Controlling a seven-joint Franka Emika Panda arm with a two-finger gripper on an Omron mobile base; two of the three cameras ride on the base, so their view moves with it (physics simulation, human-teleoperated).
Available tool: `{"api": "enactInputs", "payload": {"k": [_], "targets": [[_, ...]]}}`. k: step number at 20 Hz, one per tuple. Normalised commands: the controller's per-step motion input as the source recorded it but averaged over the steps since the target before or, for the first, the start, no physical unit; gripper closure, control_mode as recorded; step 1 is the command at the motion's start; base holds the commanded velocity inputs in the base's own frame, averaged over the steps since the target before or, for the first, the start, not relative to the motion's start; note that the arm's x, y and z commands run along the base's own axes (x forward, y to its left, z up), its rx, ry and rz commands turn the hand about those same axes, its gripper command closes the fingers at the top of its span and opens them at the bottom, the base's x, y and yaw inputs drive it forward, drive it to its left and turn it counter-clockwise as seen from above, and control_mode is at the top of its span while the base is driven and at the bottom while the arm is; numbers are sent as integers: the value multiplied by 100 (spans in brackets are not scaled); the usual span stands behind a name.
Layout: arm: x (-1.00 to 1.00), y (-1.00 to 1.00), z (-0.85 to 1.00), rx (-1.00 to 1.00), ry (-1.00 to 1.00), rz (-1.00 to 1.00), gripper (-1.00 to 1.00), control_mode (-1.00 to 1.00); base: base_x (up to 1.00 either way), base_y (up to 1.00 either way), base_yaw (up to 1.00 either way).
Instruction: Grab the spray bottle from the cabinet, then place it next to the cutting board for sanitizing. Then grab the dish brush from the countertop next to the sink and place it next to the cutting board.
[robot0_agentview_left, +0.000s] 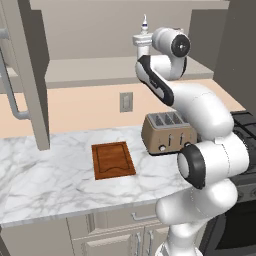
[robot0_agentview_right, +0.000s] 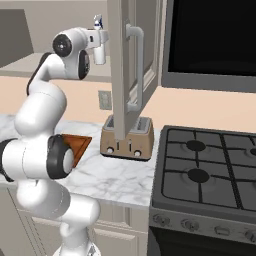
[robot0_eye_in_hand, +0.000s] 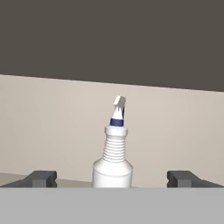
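Fingertips (robot0_eye_in_hand: 43, 178) sit wide apart at the bottom of the hand view, gripper (robot0_eye_in_hand: 113, 179) unclamped. Arm folded upward, wrist raised level with the cabinet (robot0_agentview_left: 75, 60) shelf, hand pointing into it. Spray bottle (robot0_eye_in_hand: 113, 159) stands upright on the shelf, long axis vertical, nozzle tipped slightly right. Bottle centred between the two tips; neither touches it. Cutting board (robot0_agentview_left: 113, 160) flat on the countertop (robot0_agentview_left: 40, 175), beside the toaster (robot0_agentview_left: 167, 132).

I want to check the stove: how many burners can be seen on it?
4. In the right base view, two burners sit on the stove's left side; two more sit at the picture's right edge, cut off.
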Motion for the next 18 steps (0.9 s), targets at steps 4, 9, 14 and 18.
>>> {"api": "enactInputs", "payload": {"k": [4,9,14,18], "targets": [[40,7,-8,0,0,0,-100,-100,0,0,0],[36,5,-6,0,0,0,-100,-100,0,0,0],[35,0,-1,0,0,0,-100,-100,0,0,0],[39,1,-5,0,0,0,-100,-100,0,0,0]]}}
